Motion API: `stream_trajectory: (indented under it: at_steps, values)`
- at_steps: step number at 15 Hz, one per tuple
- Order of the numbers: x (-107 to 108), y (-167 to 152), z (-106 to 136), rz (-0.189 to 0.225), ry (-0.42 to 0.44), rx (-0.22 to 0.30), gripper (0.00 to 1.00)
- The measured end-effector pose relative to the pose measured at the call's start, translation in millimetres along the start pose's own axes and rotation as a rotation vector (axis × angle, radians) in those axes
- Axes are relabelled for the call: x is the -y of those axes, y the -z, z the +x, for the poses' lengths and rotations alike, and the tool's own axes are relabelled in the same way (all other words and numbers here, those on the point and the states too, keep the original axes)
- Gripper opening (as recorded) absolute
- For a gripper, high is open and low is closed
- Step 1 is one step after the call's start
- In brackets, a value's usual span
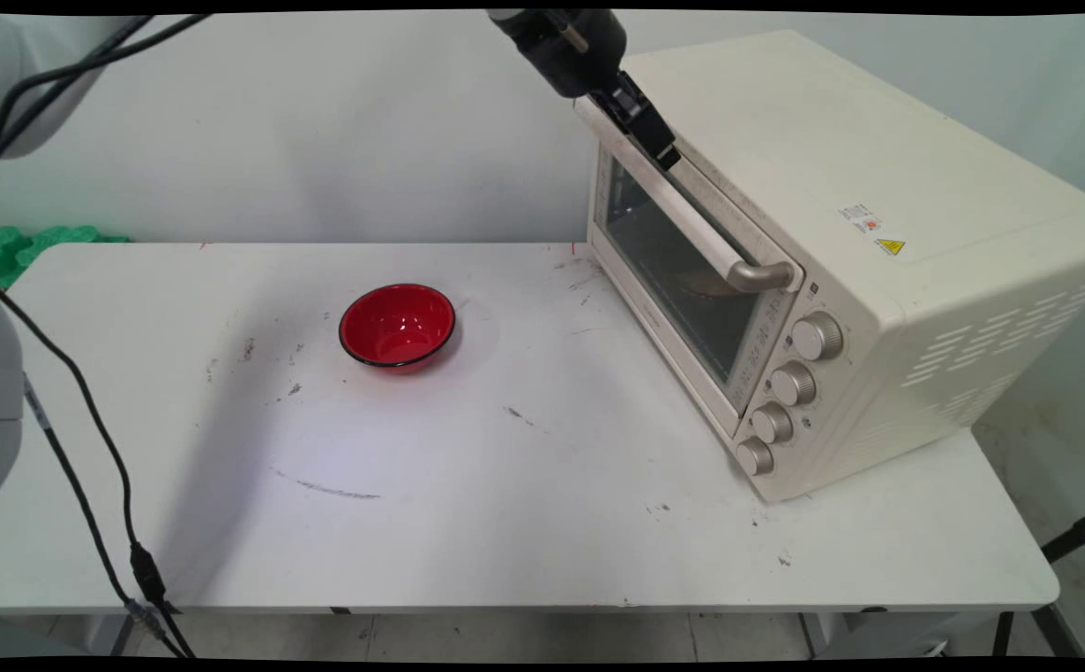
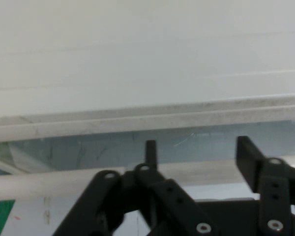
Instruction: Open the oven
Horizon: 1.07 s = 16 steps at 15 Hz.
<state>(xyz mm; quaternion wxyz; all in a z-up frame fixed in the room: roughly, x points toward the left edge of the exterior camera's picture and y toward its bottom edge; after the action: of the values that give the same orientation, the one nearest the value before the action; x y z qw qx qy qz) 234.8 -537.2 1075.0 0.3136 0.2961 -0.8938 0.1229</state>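
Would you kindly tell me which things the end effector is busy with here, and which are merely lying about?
In play: end effector, open, at the door handle of the cream toaster oven.
Lying about: empty red bowl on the white table; green material behind the table's left corner.

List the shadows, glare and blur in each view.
Main view: sharp; a soft grey shadow falls on the table left of the red bowl; the oven door glass shows a dull reflection. Hand view: the gripper linkage and oven handle are soft, close to the lens; no glare.
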Motion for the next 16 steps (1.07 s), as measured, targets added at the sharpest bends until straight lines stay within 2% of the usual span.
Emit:
stream_trajectory:
  at_steps: [7, 16]
  values:
    - [0, -8, 9, 0.014, -0.025, 0.020, 0.00]
    - [-6, -15, 12, 0.025, -0.007, 0.022, 0.00]
